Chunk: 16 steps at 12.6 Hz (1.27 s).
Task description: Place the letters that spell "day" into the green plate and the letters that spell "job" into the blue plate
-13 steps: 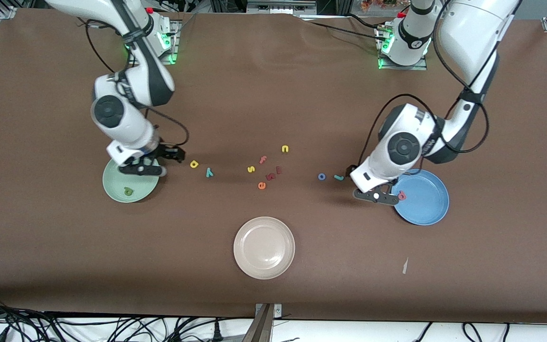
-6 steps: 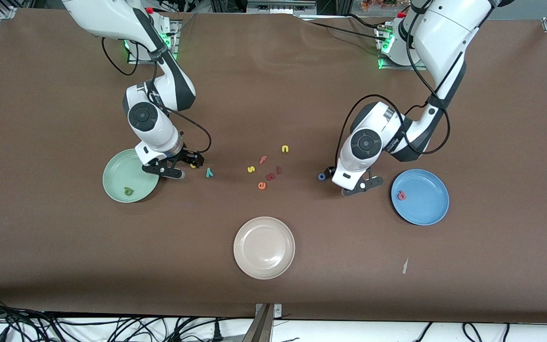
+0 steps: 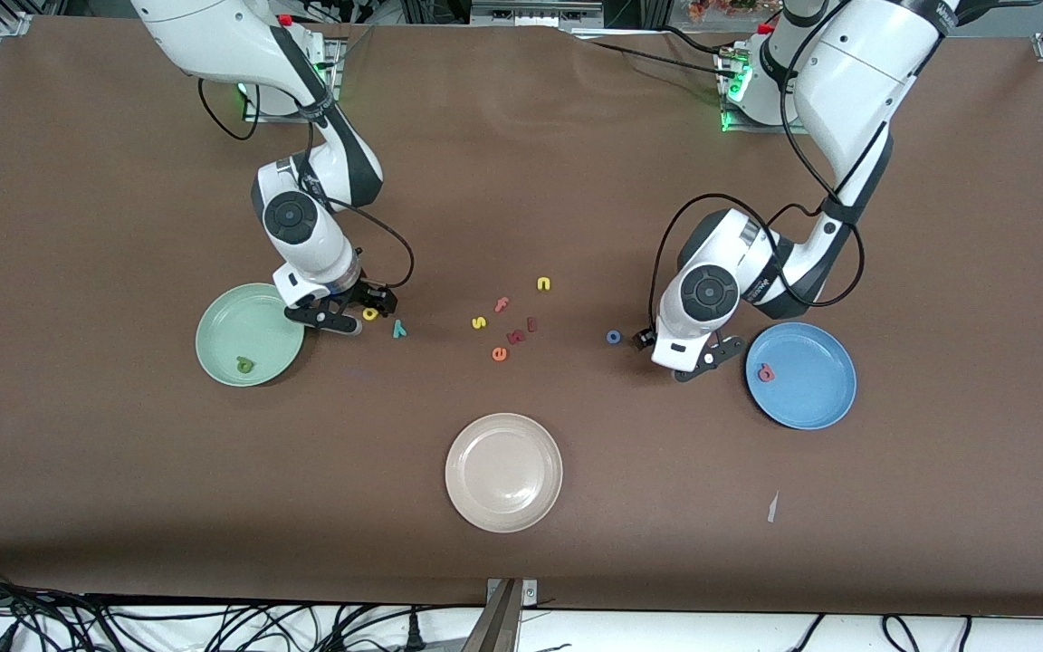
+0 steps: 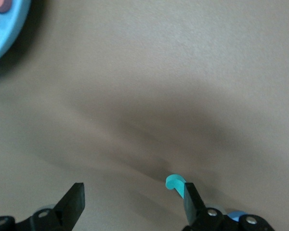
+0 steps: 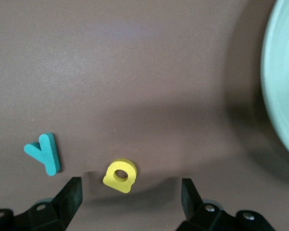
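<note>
The green plate (image 3: 250,312) holds the dark green d (image 3: 244,365). Beside it my right gripper (image 3: 354,313) (image 5: 130,195) hangs low and open, with the yellow a (image 3: 370,314) (image 5: 120,175) just ahead of the gap between its fingers. The teal y (image 3: 399,329) (image 5: 44,153) lies next to the a. The blue plate (image 3: 807,398) (image 4: 7,33) holds the pink-red b (image 3: 765,372). My left gripper (image 3: 675,351) (image 4: 132,202) stands open over the teal j (image 4: 176,183), which touches one finger; the front view hides the j. The blue o (image 3: 613,337) lies beside it.
A cluster of loose letters sits mid-table: yellow s (image 3: 479,322), pink f (image 3: 502,304), yellow n (image 3: 543,283), orange e (image 3: 499,354) and two dark red pieces. A beige-white plate (image 3: 503,435) stands nearer the front camera. A small paper scrap (image 3: 772,507) lies near the blue plate.
Both arms swung away from their plates toward the middle. The right gripper went from over the green plate to the yellow a, the left from the blue plate's rim to the j.
</note>
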Available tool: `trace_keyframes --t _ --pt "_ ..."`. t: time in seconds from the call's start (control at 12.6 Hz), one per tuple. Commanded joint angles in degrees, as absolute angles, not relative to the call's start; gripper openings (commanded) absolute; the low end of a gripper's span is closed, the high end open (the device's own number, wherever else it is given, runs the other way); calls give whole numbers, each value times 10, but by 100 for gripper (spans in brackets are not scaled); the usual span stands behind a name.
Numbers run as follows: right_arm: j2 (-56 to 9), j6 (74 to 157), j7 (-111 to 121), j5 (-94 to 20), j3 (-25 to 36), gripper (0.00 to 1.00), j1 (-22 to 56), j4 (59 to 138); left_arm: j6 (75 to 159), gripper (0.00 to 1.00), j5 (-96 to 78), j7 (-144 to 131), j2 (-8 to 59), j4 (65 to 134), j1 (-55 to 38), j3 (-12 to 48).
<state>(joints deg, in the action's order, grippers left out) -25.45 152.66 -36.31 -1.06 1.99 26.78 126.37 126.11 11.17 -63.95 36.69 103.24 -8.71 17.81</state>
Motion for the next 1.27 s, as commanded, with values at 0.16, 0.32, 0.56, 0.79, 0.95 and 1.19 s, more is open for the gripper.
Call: trace_keyframes --t 0.16,0.32,0.56,0.79,0.95,1.19 --pt "-265 1551 -372 -11 26 80 276 1267 1307 83 26 -680 373 1030 -79 180" --pt "-265 1551 -372 -10 26 66 276 1267 1312 80 23 -681 377 1031 -80 180" --pt "-264 1550 -372 -10 26 32 277 1267 1312 63 30 -681 382 1032 -82 179" --pt "-261 1547 -372 -9 26 10 277 1267 1340 57 30 -681 394 1036 -83 179" --pt "-254 1546 -363 -9 26 8 276 1266 1360 57 30 -681 398 1036 -82 179" --pt "-205 1467 -294 -5 36 8 260 1247 1359 13 31 -679 398 1036 -84 178"
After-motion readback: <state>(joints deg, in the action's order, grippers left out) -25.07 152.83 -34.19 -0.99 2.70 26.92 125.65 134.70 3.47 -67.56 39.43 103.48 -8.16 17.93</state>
